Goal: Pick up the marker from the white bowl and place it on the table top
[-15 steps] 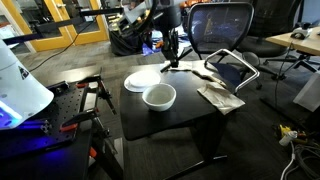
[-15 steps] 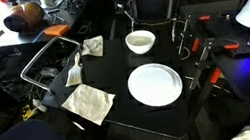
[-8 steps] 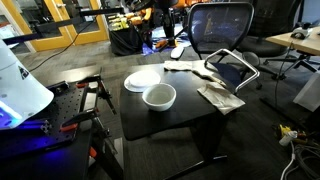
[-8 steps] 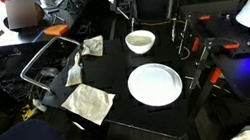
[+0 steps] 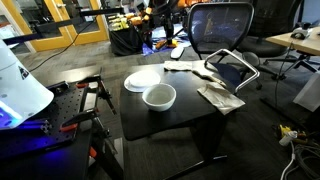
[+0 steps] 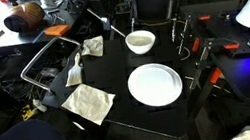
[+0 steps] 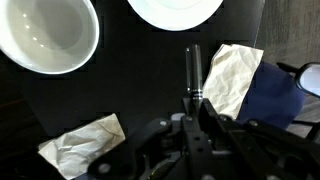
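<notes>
Most seems done: your gripper, fingers closed, is holding the marker above the table top, three o'clock from the empty white bowl.

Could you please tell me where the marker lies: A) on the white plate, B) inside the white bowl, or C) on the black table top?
C: in the wrist view the marker is held in the gripper above the table top, beside a crumpled napkin, outside the white bowl.

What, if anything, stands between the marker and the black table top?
Nothing visible. In the wrist view the marker shows over bare table top, outside the white bowl, beside a crumpled paper. It does not rest there: the gripper holds it.
</notes>
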`<control>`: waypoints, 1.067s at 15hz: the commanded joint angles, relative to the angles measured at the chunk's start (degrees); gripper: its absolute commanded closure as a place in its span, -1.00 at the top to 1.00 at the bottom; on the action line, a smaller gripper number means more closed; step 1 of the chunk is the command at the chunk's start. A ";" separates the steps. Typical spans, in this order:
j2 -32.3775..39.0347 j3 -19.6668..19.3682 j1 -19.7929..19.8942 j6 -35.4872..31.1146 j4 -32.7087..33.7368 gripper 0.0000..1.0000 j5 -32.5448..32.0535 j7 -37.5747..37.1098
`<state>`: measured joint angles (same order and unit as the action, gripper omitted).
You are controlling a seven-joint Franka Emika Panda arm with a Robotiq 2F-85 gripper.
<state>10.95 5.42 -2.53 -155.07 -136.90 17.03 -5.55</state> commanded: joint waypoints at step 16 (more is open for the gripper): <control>27.68 1.45 -2.44 6.32 23.48 -0.94 -2.36 -2.03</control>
<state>35.35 7.95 -4.01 -152.18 -117.73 15.96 -5.03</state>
